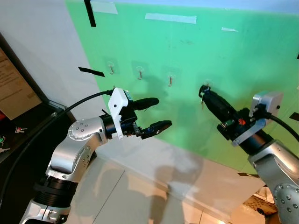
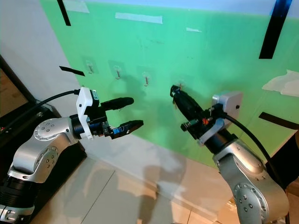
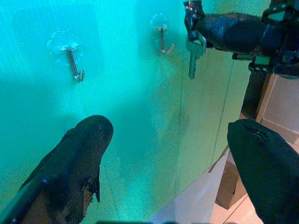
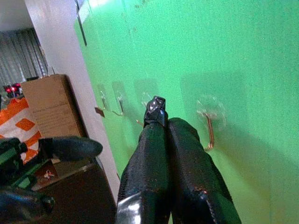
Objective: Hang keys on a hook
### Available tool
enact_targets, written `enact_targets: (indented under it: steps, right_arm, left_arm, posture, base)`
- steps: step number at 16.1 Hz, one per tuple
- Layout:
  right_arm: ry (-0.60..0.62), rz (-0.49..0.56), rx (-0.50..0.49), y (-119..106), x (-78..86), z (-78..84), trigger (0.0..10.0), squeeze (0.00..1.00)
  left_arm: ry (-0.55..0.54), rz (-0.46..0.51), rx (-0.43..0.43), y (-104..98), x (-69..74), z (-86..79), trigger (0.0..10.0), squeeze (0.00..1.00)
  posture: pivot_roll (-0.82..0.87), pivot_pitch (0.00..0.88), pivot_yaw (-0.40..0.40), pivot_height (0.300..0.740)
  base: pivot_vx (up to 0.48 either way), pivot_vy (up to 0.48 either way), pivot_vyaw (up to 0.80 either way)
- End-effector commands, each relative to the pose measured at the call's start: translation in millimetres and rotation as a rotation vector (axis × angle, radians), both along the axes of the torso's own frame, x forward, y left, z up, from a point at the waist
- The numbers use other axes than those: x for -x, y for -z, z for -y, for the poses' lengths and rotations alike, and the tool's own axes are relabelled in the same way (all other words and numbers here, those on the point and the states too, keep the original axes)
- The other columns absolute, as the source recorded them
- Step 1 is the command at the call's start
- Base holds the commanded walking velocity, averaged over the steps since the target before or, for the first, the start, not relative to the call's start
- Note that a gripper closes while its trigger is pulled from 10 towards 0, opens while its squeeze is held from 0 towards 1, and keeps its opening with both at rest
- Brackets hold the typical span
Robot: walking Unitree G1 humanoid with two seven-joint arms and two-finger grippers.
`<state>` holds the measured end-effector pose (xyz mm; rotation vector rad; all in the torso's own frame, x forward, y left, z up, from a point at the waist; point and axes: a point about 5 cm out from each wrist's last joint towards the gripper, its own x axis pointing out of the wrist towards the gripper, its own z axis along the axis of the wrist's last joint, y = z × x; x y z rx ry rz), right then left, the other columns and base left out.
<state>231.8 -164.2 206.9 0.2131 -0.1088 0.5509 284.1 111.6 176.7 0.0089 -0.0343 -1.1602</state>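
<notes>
So the right gripper (image 1: 204, 92) is up against the green board (image 1: 233, 60), fingers clenched tight on the key (image 3: 193, 53). In the left wrist view you can see the key dangling blade down from the fingertips, with its metal head hanging just below them. It hangs just beside the rightmost hook (image 4: 209, 130), which is a small metal hook on a clear stick-on pad. From these angles I honestly can't tell if the key ring is touching the hook or just in front of it. In the right wrist view the two black fingers are pressed together with the hook right next to them.

The left gripper (image 1: 156, 113) is held out in front of the board, lower and to the left of the other one, and well apart from it. Its fingers (image 3: 74, 163) are spread wide with nothing between them, pointing toward the board.

Three more hooks sit in a row to the left of the rightmost one: the far left hook (image 1: 111, 69), the second hook (image 1: 140, 73) and the third hook (image 1: 170, 80). All three are bare. There are strips of black tape (image 1: 91, 71) and pale tape (image 1: 170, 18) stuck on the board. A dark cabinet (image 1: 28, 135) stands off to the left, with a cardboard box (image 4: 49, 107) near it
</notes>
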Motion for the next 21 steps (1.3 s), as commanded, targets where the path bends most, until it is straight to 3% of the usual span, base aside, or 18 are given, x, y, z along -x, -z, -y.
enact_targets:
  steps: [1,9,21]
  right_arm:
    - [-0.009,0.017,-0.021,-3.9,-0.3,-2.6,10.0,0.00]
    - [-0.050,-0.016,-0.031,1.2,-3.3,-14.4,10.0,0.00]
    - [0.072,-0.088,0.001,14.7,-12.9,-3.7,10.0,0.00]
  left_arm:
    - [-0.005,-0.001,-0.011,0.3,-0.5,-2.5,10.0,0.00]
    - [0.008,-0.008,-0.022,1.9,0.4,-2.4,10.0,0.00]
    - [0.015,-0.007,-0.034,3.2,1.8,-2.6,10.0,0.00]
  posture:
    - [-0.18,0.000,0.136,0.740]
    - [-0.17,0.000,0.135,0.740]
    - [-0.17,0.000,0.131,0.740]
  base:
    - [0.000,0.000,0.00]
    - [0.000,0.000,0.00]
    - [0.000,0.000,0.00]
